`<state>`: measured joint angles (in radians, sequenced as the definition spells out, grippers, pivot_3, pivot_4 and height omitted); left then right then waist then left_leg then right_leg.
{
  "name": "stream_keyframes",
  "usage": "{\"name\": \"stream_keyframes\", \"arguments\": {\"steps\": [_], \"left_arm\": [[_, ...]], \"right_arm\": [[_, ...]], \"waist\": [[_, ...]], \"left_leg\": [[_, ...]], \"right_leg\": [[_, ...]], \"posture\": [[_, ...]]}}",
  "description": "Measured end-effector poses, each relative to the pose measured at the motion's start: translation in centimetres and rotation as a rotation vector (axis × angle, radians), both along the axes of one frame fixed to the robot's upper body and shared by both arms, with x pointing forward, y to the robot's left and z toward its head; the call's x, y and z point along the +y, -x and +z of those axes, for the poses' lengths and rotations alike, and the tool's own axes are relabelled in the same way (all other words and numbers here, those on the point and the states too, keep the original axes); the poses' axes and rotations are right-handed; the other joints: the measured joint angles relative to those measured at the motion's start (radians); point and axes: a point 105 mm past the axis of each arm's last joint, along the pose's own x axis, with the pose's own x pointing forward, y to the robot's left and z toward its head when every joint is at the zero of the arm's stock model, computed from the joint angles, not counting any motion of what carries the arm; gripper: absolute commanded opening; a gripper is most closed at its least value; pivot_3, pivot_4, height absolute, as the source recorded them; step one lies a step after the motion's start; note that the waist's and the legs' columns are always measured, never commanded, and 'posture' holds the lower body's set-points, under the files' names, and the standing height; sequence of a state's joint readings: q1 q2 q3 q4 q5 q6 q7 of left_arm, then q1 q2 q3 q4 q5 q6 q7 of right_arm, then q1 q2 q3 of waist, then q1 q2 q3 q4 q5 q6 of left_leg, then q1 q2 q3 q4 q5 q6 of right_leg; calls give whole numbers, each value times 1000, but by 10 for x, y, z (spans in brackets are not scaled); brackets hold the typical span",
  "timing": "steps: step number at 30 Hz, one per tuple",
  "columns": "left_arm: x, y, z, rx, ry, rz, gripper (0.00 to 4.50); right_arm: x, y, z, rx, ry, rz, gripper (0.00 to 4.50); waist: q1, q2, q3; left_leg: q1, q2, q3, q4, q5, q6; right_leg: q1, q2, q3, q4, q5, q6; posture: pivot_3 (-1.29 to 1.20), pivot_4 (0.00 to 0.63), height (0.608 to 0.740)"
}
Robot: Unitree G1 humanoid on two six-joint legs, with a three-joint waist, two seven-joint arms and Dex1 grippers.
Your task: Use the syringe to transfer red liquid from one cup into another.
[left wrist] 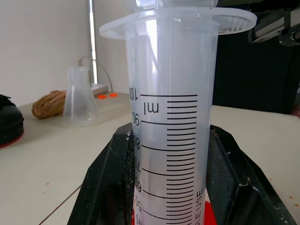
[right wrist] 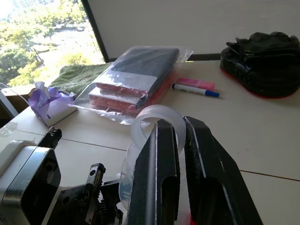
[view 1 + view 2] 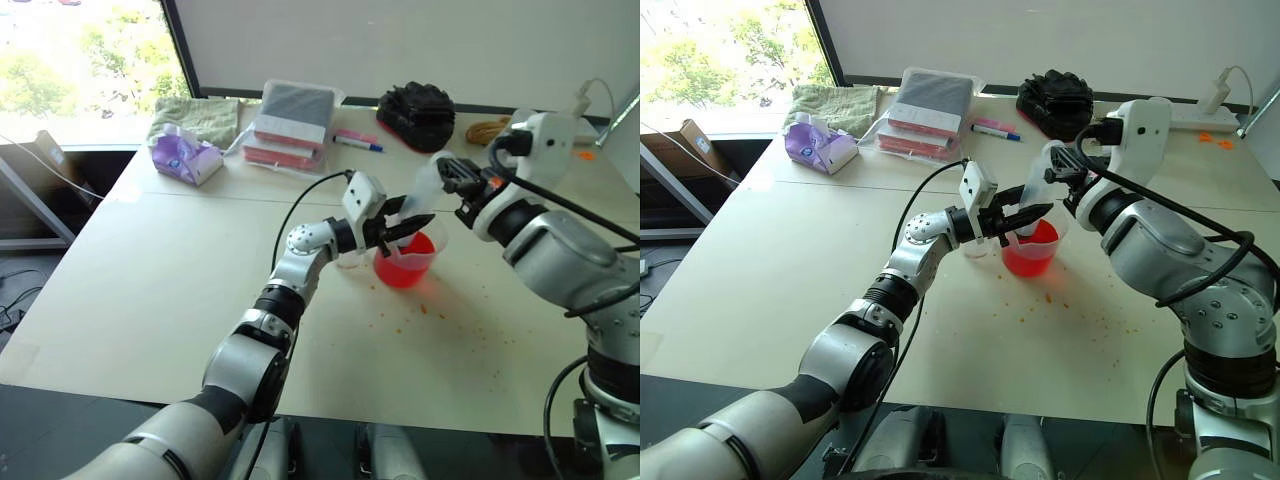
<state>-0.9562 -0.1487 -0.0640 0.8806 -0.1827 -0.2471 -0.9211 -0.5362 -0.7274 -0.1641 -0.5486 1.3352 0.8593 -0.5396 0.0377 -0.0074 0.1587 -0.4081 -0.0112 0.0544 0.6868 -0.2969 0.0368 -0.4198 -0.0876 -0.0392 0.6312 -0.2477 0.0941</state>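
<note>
The syringe point(image 1: 168, 117), a clear barrel with black ml marks, stands tilted over the wide beaker point(image 3: 408, 268), its lower end down in the beaker's red liquid point(image 3: 1030, 258). My left gripper point(image 3: 405, 228) is shut on the barrel, one black finger point(image 1: 105, 187) on each side. My right gripper point(image 3: 452, 178) reaches in from the right and is shut on the pale plunger disc point(image 2: 157, 123) at the syringe's top. The small narrow cup point(image 3: 352, 263) stands just left of the beaker, partly behind my left gripper.
Along the far edge lie a purple tissue pack point(image 3: 185, 157), a green towel point(image 3: 200, 115), bagged red boxes point(image 3: 292, 125), a blue-capped marker point(image 3: 358, 144), a black bag point(image 3: 418, 113) and a rope coil point(image 1: 49, 104). A clear flask point(image 1: 79, 98) stands there. Orange drops point(image 3: 430, 310) speckle the table.
</note>
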Motion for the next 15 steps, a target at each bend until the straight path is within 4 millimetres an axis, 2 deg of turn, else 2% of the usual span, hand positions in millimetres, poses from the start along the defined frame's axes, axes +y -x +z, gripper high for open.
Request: {"name": "stream_keyframes", "arguments": {"steps": [15], "left_arm": [[2, 2, 1, -6, 39, 6, 1460]], "right_arm": [[6, 1, 6, -41, 18, 29, 62]], "waist": [[-1, 0, 0]], "left_leg": [[0, 0, 0, 0, 0, 0]], "right_leg": [[0, 0, 0, 0, 0, 0]], "posture": [[0, 150, 740]]}}
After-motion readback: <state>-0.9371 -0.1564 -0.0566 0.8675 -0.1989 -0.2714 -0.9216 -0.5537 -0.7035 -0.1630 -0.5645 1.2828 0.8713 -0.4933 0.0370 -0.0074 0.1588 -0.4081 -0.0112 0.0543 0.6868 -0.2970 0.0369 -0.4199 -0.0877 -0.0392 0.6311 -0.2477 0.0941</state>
